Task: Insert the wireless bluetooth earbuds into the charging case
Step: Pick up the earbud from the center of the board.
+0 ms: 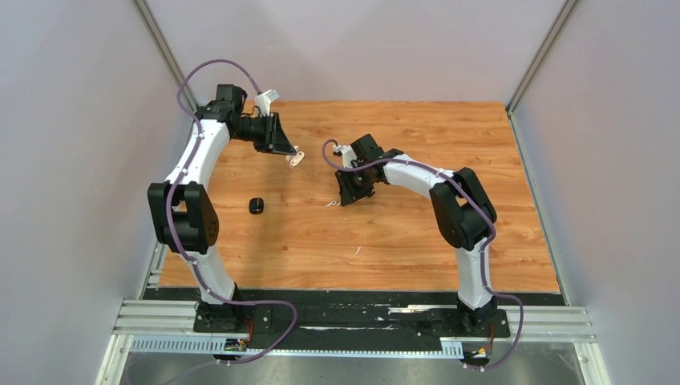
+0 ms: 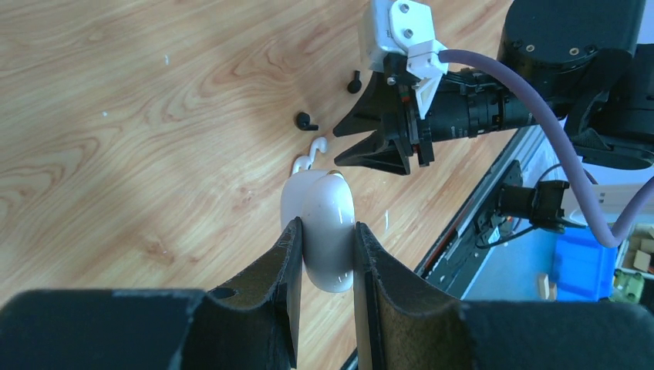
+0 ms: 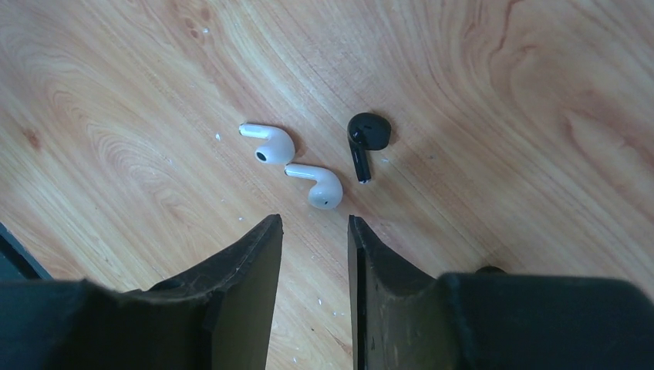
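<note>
My left gripper [image 1: 290, 152] is shut on a white charging case [image 2: 328, 231] and holds it above the table; the case also shows in the top view [image 1: 298, 158]. Two white earbuds [image 3: 266, 142] [image 3: 318, 186] and a black earbud [image 3: 364, 139] lie on the wood just ahead of my right gripper [image 3: 315, 223], which is open and empty a little above them. The left wrist view shows the white earbuds [image 2: 308, 154], two black earbuds [image 2: 306, 120] [image 2: 354, 80] and the right gripper [image 2: 370, 142] beside them.
A black case [image 1: 256, 205] lies on the wooden table [image 1: 417, 233] left of centre, apart from both grippers. Grey walls enclose the table at the back and sides. A metal rail [image 1: 353, 321] runs along the near edge.
</note>
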